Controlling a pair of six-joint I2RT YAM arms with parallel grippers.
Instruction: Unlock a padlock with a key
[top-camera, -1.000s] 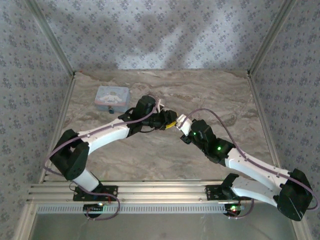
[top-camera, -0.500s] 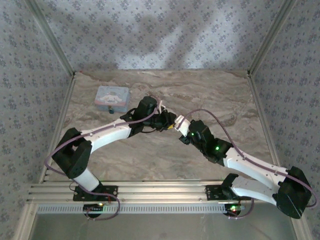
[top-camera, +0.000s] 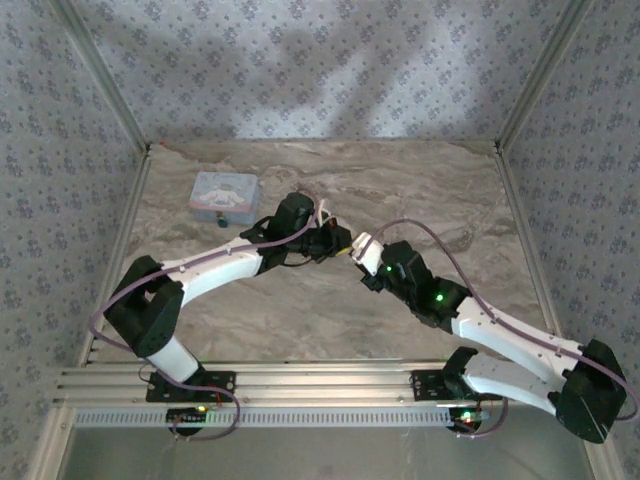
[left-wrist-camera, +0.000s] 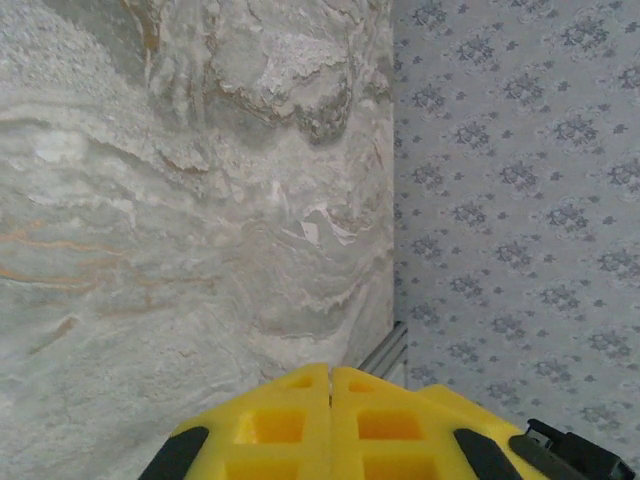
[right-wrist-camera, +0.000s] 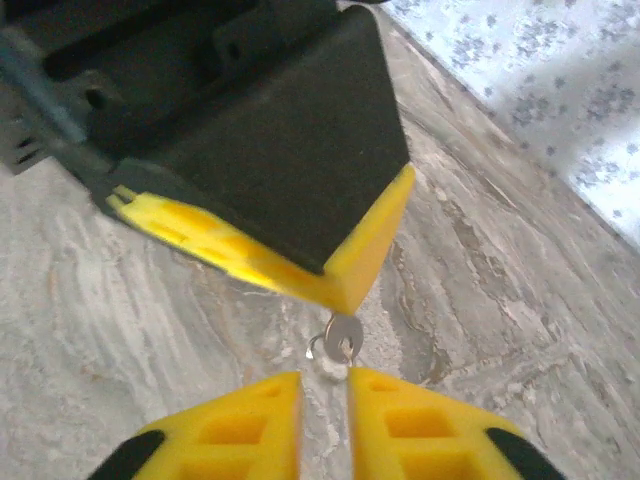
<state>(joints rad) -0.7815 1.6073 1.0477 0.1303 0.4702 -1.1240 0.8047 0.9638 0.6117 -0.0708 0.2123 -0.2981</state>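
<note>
A small silver key (right-wrist-camera: 343, 338) with a ring hangs from the tip of my left gripper (right-wrist-camera: 345, 300), which is shut on its blade. My right gripper (right-wrist-camera: 324, 385) sits just below the key's round head, its yellow fingers (right-wrist-camera: 245, 420) parted by a narrow gap. In the left wrist view the left gripper (left-wrist-camera: 331, 372) has its jaws pressed together, pointing at the table's far corner. From above, the left gripper (top-camera: 343, 246) and the right gripper (top-camera: 353, 251) meet tip to tip over the middle of the table. The padlock is at the front of the box at the back left.
A small clear box with a blue lid (top-camera: 225, 195) stands at the back left of the marble-patterned table (top-camera: 300, 310). Patterned walls (top-camera: 330, 70) enclose the table on three sides. An aluminium rail (top-camera: 300, 385) runs along the near edge.
The two grippers have stayed tip to tip over the table's middle. The left gripper's yellow fingers have drawn together, and the right arm has shifted slightly.
</note>
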